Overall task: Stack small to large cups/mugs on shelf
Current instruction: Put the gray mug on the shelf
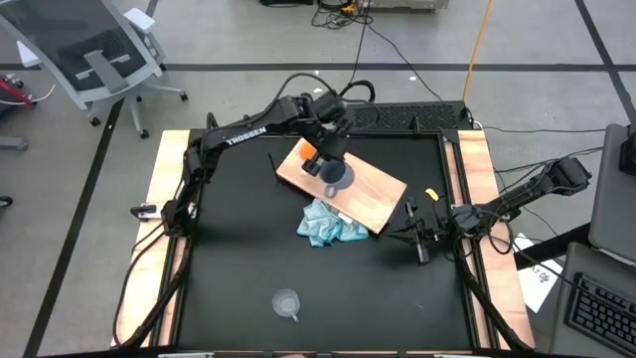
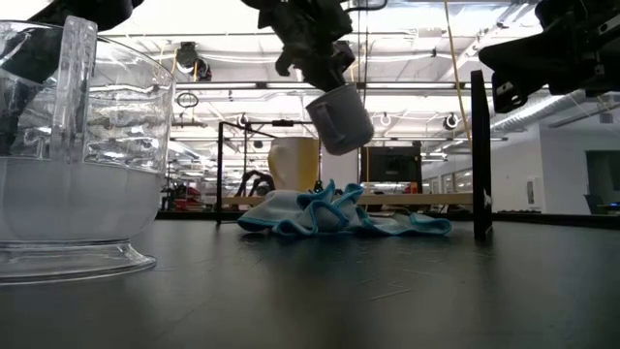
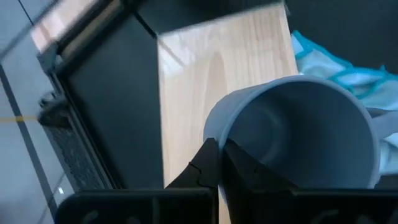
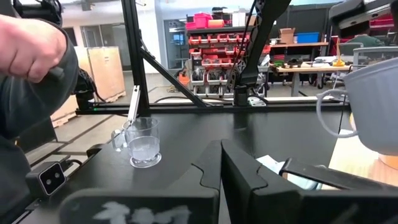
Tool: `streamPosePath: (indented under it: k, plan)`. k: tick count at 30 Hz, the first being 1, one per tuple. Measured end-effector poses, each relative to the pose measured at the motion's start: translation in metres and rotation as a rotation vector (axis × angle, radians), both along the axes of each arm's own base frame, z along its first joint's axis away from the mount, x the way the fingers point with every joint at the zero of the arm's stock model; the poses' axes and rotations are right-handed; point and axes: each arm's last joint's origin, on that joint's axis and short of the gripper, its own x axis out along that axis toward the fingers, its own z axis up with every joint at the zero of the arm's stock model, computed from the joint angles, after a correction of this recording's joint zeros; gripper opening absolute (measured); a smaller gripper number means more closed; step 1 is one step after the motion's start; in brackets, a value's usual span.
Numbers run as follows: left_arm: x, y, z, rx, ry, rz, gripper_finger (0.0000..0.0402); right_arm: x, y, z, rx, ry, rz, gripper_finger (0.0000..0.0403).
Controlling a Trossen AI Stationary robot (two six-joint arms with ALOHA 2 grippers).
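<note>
My left gripper [image 1: 333, 162] is over the light-wood shelf [image 1: 370, 189], shut on the grey-blue mug [image 2: 341, 118], which hangs clear above the board. The orange mug [image 1: 309, 152] stands on the shelf's far left part, half hidden by that gripper. The clear cup [image 1: 287, 303] stands on the black table near its front edge, looming large at the left of the low view [image 2: 77, 145]. My right gripper [image 1: 419, 239] waits shut at the table's right side, holding nothing. My left gripper pinches the grey-blue mug's rim wall [image 3: 214, 134], one finger [image 3: 202, 171] outside and one [image 3: 252, 174] inside. The fingers slant down from the table's far left. The mug hangs tilted below them, clear of the shelf, its mouth toward the gripper.
A crumpled light blue cloth [image 1: 331, 224] lies against the shelf's near edge. A person's hand and sleeve [image 4: 31, 50] show beyond the table's near side in the right wrist view. Black table surface lies open between the cloth and the clear cup.
</note>
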Motion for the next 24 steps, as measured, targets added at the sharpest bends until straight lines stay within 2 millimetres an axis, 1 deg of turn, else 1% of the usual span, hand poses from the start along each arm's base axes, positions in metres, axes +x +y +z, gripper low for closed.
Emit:
streamPosePath:
  k: [4,7,10,15,18,20,24]
  plan:
    - [0.004,0.001,0.001,0.011,-0.042,-0.005,0.0003,0.0,0.0,0.001,0.008,-0.012,0.0,0.0]
    - [0.01,0.004,-0.004,0.022,-0.056,0.015,0.0003,0.0,0.0,0.001,0.009,-0.013,0.0,0.0]
    - [0.017,0.004,-0.013,0.038,-0.034,0.061,0.0003,0.0,0.0,0.002,0.012,-0.02,0.0,0.0]
    - [0.021,0.004,-0.023,0.074,0.016,0.108,0.0003,0.0,0.0,0.004,0.019,-0.039,0.0,0.0]
    - [0.02,0.004,-0.028,0.076,0.056,0.124,0.0003,0.0,0.0,0.005,0.023,-0.048,0.0,0.0]
    - [0.019,0.005,-0.028,0.071,0.059,0.121,0.0003,0.0,0.0,0.005,0.03,-0.047,0.0,0.0]
    - [0.014,0.003,-0.031,0.049,0.116,0.097,0.0003,0.0,0.0,0.005,0.034,-0.047,0.001,0.0]
